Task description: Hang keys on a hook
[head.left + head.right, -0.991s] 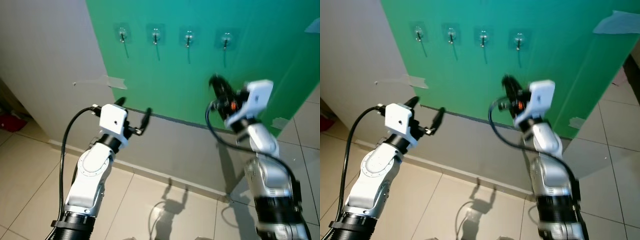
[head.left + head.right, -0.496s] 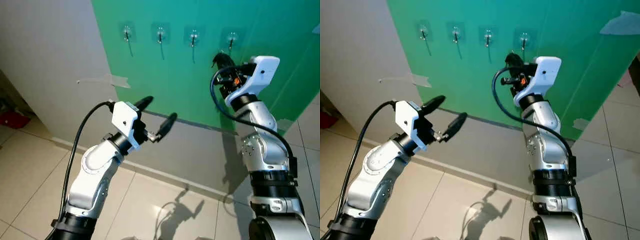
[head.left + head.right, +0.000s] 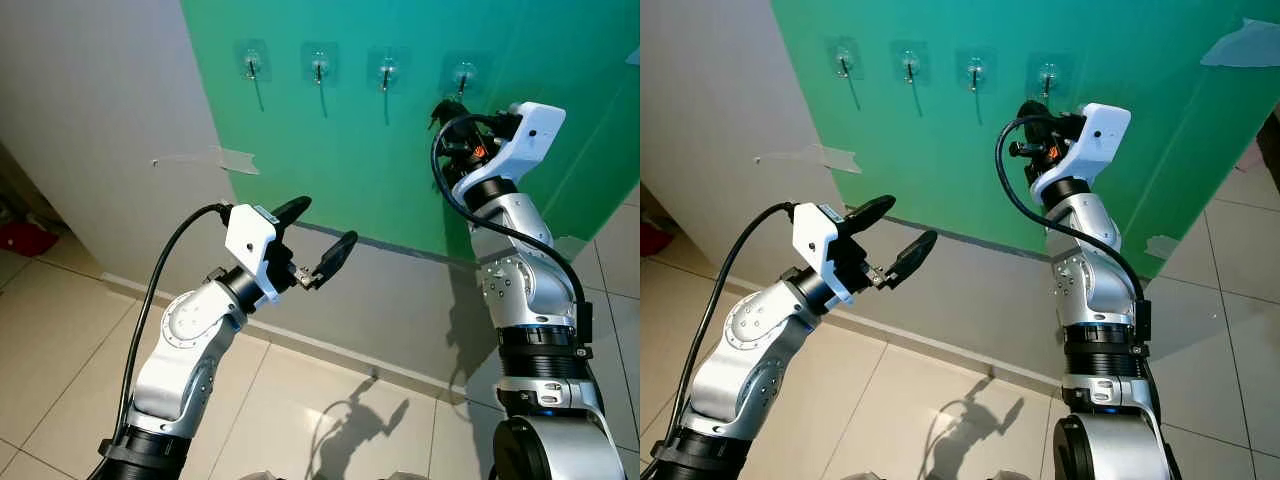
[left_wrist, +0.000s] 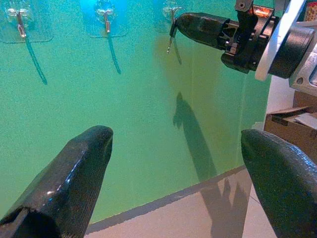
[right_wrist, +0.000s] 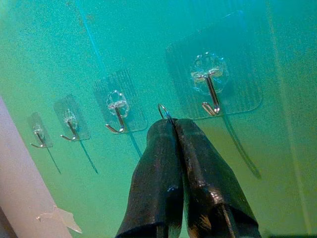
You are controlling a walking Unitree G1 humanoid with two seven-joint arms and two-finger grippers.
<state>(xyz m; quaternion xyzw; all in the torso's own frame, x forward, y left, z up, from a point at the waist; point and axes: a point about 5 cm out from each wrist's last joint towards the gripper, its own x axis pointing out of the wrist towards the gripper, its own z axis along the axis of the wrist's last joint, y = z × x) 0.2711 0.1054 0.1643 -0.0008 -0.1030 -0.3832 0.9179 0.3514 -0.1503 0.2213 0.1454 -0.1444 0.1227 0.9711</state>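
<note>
Right gripper (image 5: 174, 124) pinched tight on key ring (image 5: 164, 111), raised close beneath rightmost hook (image 5: 212, 94) on green wall panel (image 3: 400, 150). My judgement: lift ring above hook tip, ease toward wall, lower onto it, then release. Left gripper (image 3: 318, 238) spread wide, idle, well apart. Three more hooks in same row. Grey wall (image 3: 100, 120) beside panel, pale tiled floor (image 3: 280, 400) below.

Tiled home hallway (image 3: 60, 330), wall hooks (image 3: 318, 70)

Bright, sharp views (hard floor shadows)
</note>
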